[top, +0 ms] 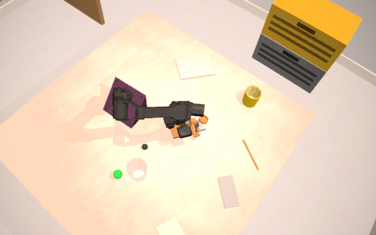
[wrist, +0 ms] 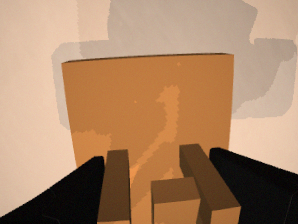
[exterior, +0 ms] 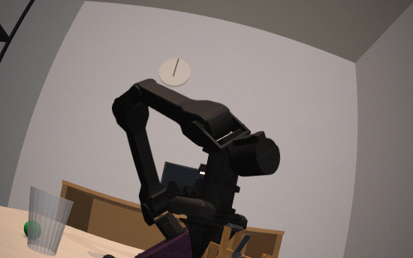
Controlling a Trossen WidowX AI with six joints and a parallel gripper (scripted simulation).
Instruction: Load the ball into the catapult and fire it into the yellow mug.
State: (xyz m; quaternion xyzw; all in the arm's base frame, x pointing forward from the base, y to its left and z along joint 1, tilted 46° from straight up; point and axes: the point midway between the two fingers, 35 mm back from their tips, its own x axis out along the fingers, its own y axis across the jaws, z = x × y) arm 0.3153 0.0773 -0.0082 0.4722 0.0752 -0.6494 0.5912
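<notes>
The orange catapult is held just off the table in the arm's hand; its round cup shows no ball. My gripper is shut on the catapult, one black finger outside each of its two upright rails; in the top view the hand hides the fingertips. The green ball lies on the table at the lower left, beside a clear cup. The yellow mug stands upright toward the table's right corner and looks empty.
The clear cup stands near a small black ball. An orange stick and a grey block lie on the right. A white slab lies at the back. The arm's purple base plate is left of the catapult.
</notes>
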